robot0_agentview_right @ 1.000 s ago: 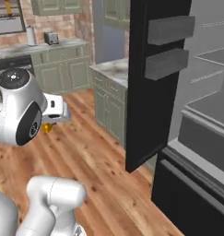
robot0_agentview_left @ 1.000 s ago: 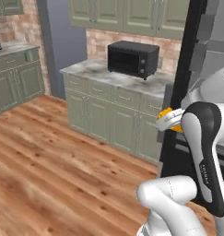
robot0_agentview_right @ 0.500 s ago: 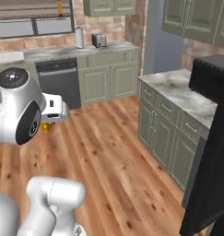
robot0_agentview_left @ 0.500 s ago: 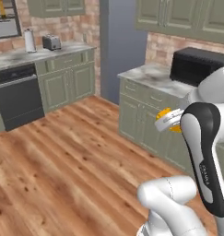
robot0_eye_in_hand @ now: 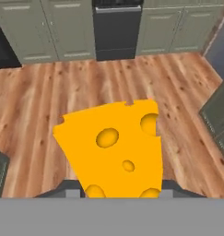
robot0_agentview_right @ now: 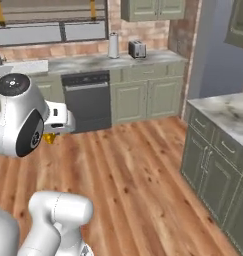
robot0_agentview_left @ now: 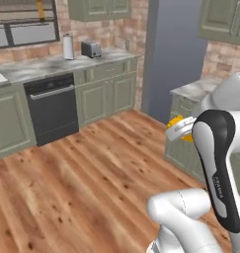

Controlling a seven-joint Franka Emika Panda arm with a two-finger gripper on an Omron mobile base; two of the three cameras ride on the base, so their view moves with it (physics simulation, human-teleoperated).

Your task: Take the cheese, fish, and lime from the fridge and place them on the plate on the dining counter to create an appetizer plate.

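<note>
Hand view: the cheese (robot0_eye_in_hand: 114, 150), a yellow-orange holed wedge, fills the centre and lower middle of the frame. Its lower edge sits between the two dark fingertips (robot0_eye_in_hand: 72, 189) at the bottom; the gripper (robot0_eye_in_hand: 118, 191) is pinched onto the wedge from both sides. Beyond the cheese lies wood plank floor (robot0_eye_in_hand: 187, 92); a black dishwasher (robot0_eye_in_hand: 116, 28) sits top centre between sage-green cabinets (robot0_eye_in_hand: 62, 27).

Left base view: the white arm rises at lower right. A sliver of the cheese (robot0_agentview_left: 186, 134) shows at centre right, peeking out behind the white wrist, above the floor. Dishwasher (robot0_agentview_left: 53, 106) at left centre; toaster (robot0_agentview_left: 92, 48) and paper towel roll (robot0_agentview_left: 68, 46) on the marble counter (robot0_agentview_left: 37, 64) along the upper left.

Right base view: the cheese (robot0_agentview_right: 49, 137) shows as a small orange tip at left centre, under the white hand. A second marble-topped cabinet (robot0_agentview_right: 228, 117) stands at the right edge.
</note>
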